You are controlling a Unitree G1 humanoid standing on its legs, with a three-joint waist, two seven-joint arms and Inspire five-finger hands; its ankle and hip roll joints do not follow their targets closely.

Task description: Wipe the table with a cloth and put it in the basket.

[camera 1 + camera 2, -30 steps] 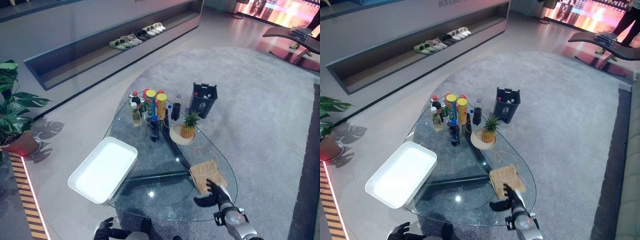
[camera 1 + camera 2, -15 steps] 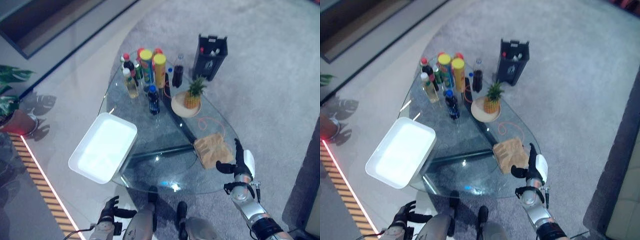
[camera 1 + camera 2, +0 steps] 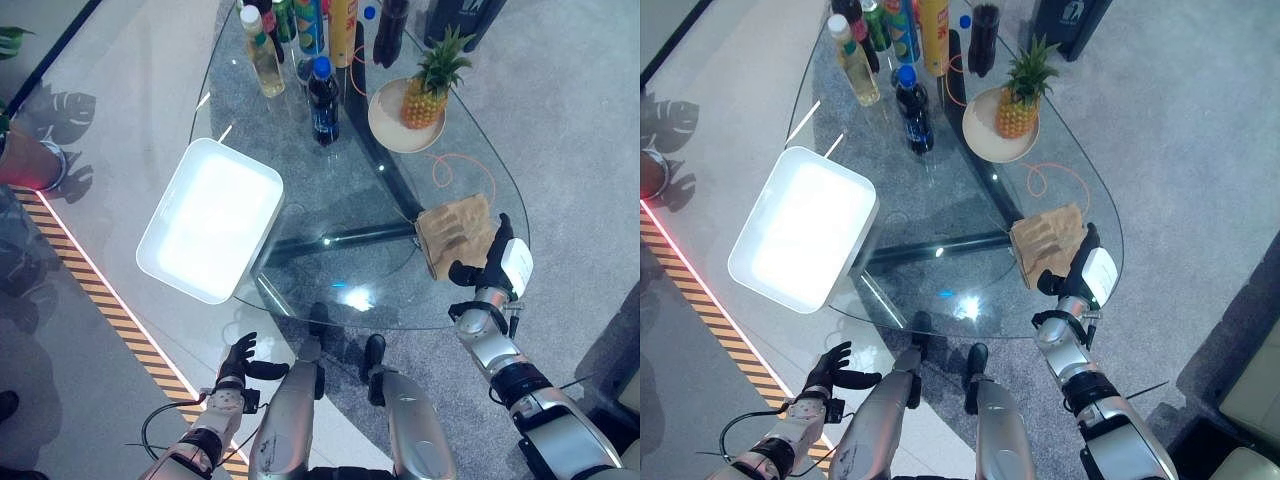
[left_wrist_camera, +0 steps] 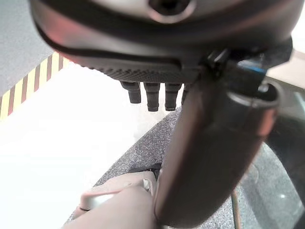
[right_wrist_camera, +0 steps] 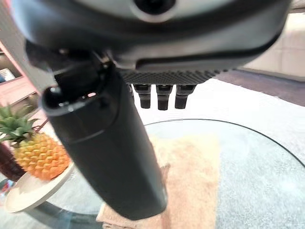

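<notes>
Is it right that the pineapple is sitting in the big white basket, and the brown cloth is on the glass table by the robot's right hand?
Not quite. The pineapple stands on a small round plate on the glass table, apart from the white basket, as the left eye view shows. The rest holds: the brown cloth lies on the table by the right hand.

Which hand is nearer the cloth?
Right. The right hand hovers by the cloth's near edge above the glass table; the left hand hangs low beside the table, far off.
</notes>
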